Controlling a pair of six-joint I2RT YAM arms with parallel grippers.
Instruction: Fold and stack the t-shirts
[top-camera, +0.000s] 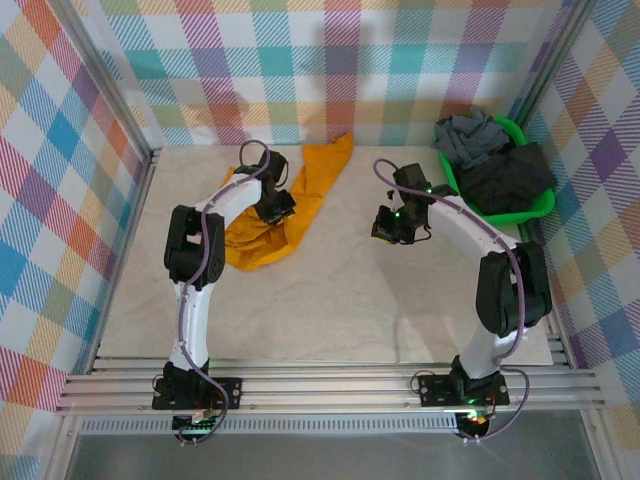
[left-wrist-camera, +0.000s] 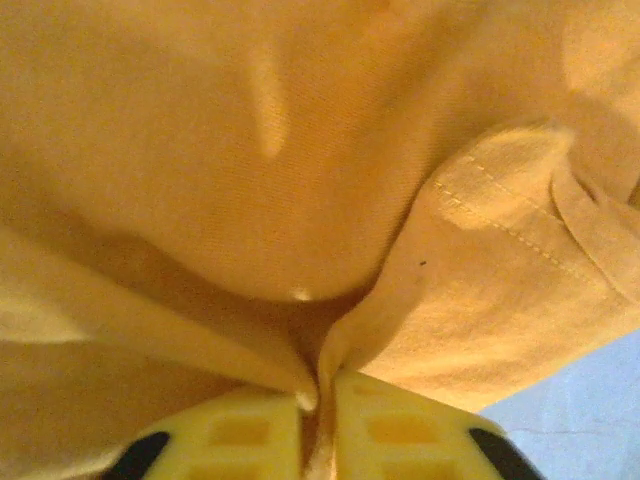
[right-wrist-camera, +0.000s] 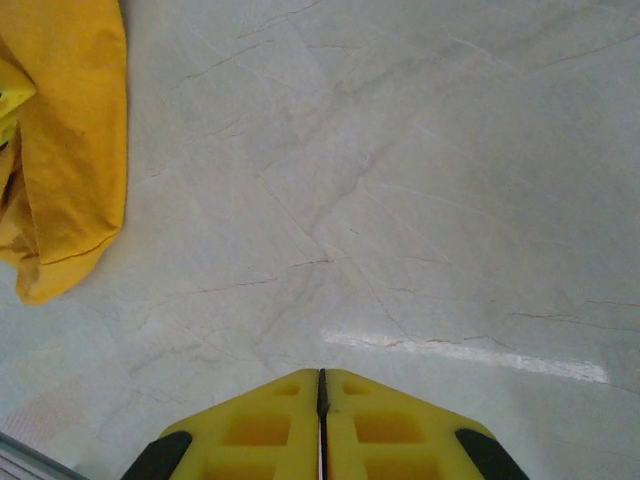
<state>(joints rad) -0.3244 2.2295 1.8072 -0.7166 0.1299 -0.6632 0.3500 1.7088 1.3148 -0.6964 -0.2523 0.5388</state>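
A mustard-orange t-shirt lies crumpled at the back left of the table. My left gripper is down on it and shut on a pinched fold of its cloth, which rises between the yellow fingers. The same orange shirt lies at the left edge of the right wrist view. My right gripper hovers over bare table right of centre, jaws shut with nothing in them. A grey t-shirt and a dark charcoal one lie heaped in the green basket.
The green basket stands at the back right corner against the checked wall. The marble-patterned tabletop is bare between the arms and toward the near edge. An aluminium rail runs along the front.
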